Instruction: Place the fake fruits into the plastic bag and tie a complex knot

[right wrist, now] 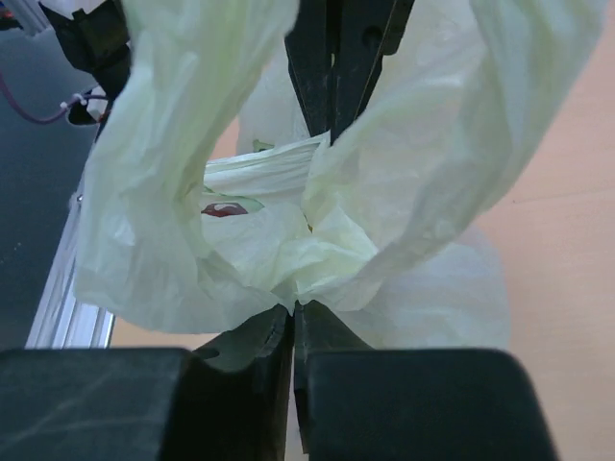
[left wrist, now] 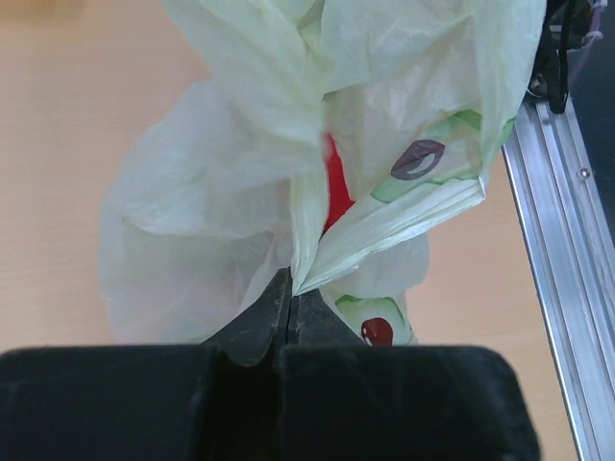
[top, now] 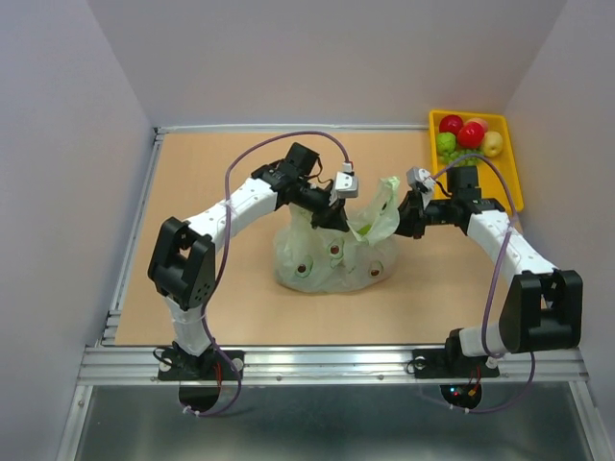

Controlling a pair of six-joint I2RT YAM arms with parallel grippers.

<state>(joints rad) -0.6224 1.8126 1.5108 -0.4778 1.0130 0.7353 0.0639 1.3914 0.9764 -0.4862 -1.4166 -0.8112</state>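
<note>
The pale-green plastic bag [top: 327,259] sits mid-table, its top pulled up into a raised handle [top: 386,195]. My left gripper [top: 336,217] is shut on a fold of the bag [left wrist: 384,221], jaws pressed together at the tips [left wrist: 290,288]. A red fruit [left wrist: 334,192] shows through the plastic. My right gripper [top: 405,217] is shut on the bag's gathered plastic [right wrist: 317,250] at its fingertips [right wrist: 293,312], facing the left gripper's black fingers [right wrist: 332,67]. Other fake fruits lie in the yellow tray: two red [top: 452,124] [top: 471,134], a yellow one [top: 493,144], a green one [top: 445,142].
The yellow tray [top: 512,178] sits at the far right corner of the table. An aluminium rail [top: 327,363] runs along the near edge by both arm bases. Grey walls enclose the table on three sides.
</note>
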